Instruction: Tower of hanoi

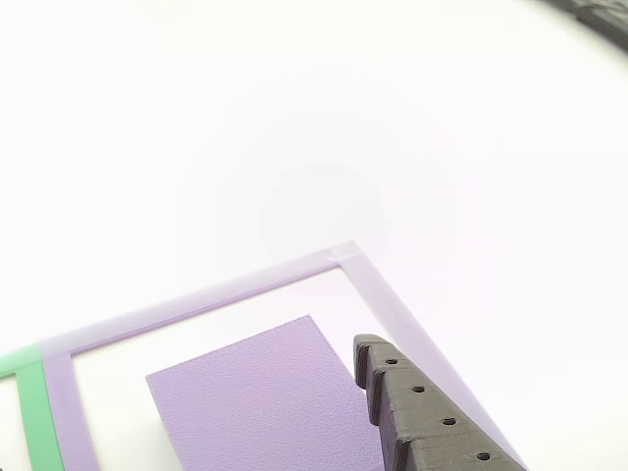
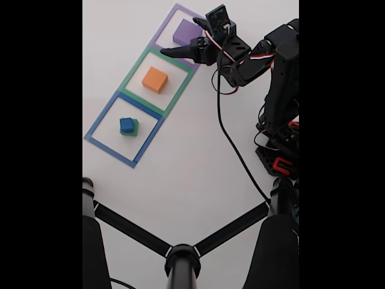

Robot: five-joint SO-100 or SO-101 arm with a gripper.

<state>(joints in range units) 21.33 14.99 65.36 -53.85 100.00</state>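
Observation:
The purple block (image 2: 185,31) lies inside the purple tape square (image 2: 166,25) at the far end of the row. My gripper (image 2: 179,37) is open over it, with one dark finger on each side of the block; whether it touches the block cannot be told. In the other view the purple block (image 1: 265,402) lies flat beside one dark toothed finger (image 1: 422,412). The orange block (image 2: 154,79) sits in the green tape square (image 2: 133,75). The small blue cube (image 2: 126,124) rests on the green block (image 2: 134,128) in the blue tape square (image 2: 103,120).
The arm's base and cables (image 2: 280,120) stand at the right of the fixed view. A black stand with three legs (image 2: 182,259) crosses the bottom. A purple tape outline (image 1: 196,304) and a green tape strip (image 1: 34,412) lie on the white table.

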